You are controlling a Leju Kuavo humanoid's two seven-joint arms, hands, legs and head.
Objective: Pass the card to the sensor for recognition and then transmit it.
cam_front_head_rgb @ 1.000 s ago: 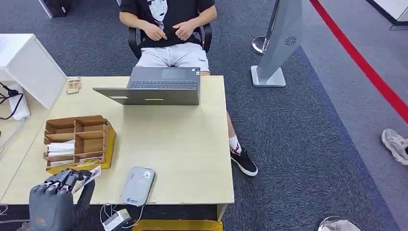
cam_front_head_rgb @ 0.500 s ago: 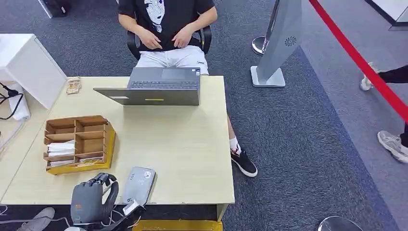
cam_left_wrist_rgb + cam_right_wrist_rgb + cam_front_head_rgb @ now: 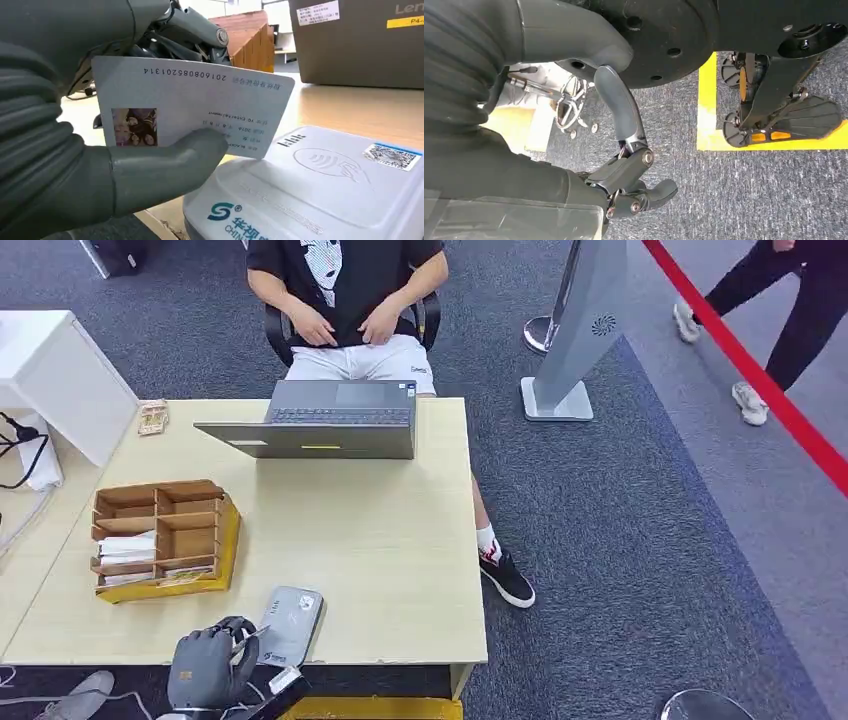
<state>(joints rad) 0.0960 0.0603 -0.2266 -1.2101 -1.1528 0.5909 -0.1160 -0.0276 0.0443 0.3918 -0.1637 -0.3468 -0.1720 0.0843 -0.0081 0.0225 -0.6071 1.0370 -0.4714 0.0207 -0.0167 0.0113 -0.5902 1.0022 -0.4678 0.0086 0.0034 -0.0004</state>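
My left hand (image 3: pixel 208 667) is at the table's front edge, pinching a white ID card (image 3: pixel 190 107) between thumb and fingers. The card bears a small photo and printed lines, and it hangs tilted just above the near corner of the grey card reader (image 3: pixel 289 624). In the left wrist view the reader (image 3: pixel 330 185) shows a contactless symbol and a QR sticker, and a narrow gap separates it from the card. My right hand (image 3: pixel 631 175) hangs low over the carpet with fingers loosely bent, holding nothing.
A wooden card organizer (image 3: pixel 160 533) stands to the left of the reader on the light wood table (image 3: pixel 380 540). A laptop (image 3: pixel 320 425) sits at the far edge before a seated person (image 3: pixel 350 290). A white box (image 3: pixel 50 380) is far left. A person walks past the red barrier belt (image 3: pixel 760 375).
My left hand has carried the card rightward along the table's front edge, from beside the organizer to the reader's near corner. A walking person has crossed the far right.
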